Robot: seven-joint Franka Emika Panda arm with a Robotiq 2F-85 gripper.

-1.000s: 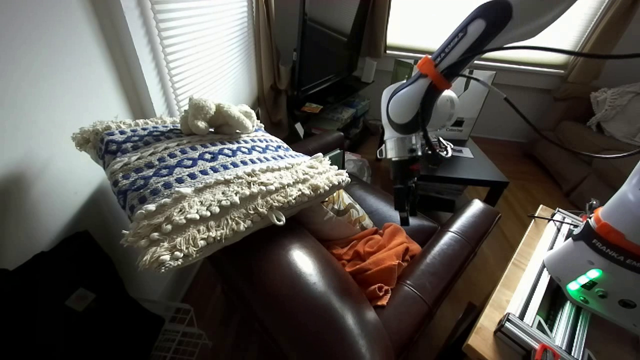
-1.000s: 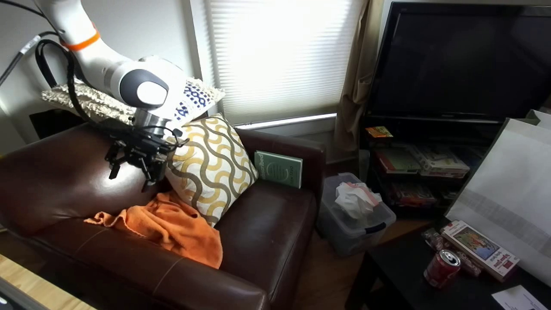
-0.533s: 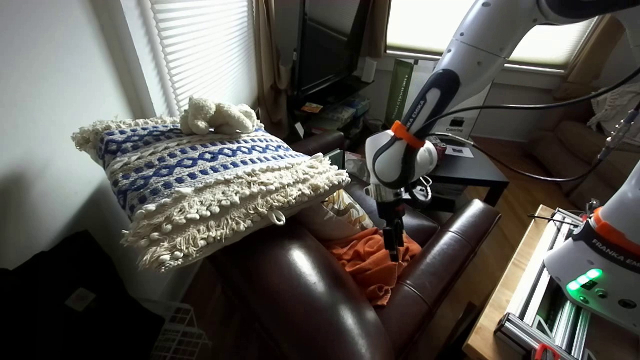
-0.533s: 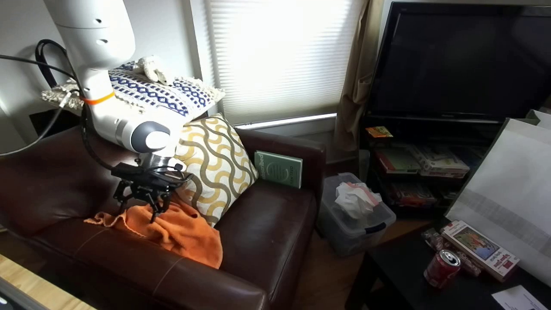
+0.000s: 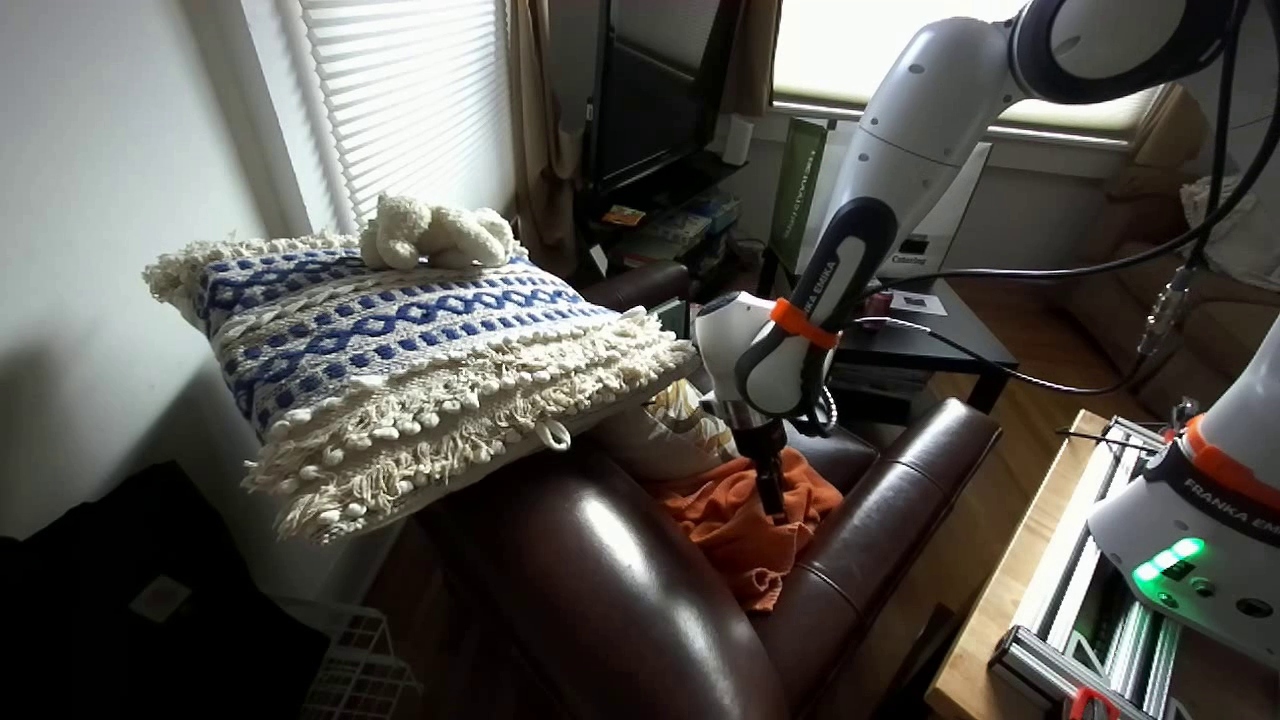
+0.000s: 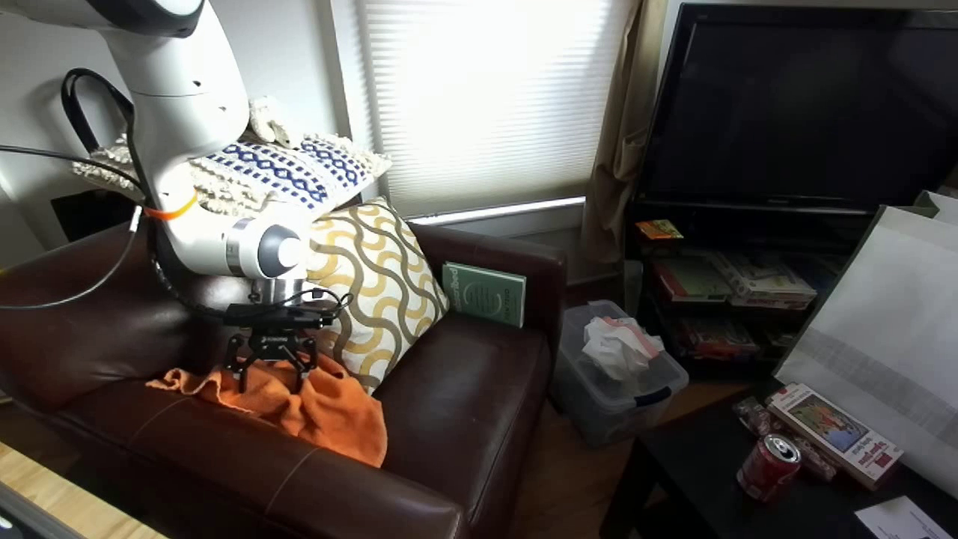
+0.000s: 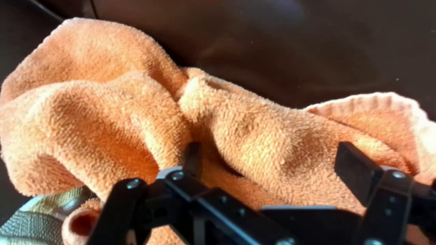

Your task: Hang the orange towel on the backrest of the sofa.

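Wrist view: the black two-fingered gripper (image 7: 272,165) stands wide at the rumpled orange terry towel (image 7: 252,136); grasping seems the current step; next should come a deep pinch.

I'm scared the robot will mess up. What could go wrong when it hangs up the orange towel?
The spread black fingers might pinch just a small fold of the crumpled orange cloth towel, so it could slip out.
The towel seems to touch the white cushion with gold and brown wavy stripes, which could get dragged.
Near the shiny dark-brown backrest, the white arm might bump the fringed blue-and-white pillow and tip off the fuzzy cream toy.
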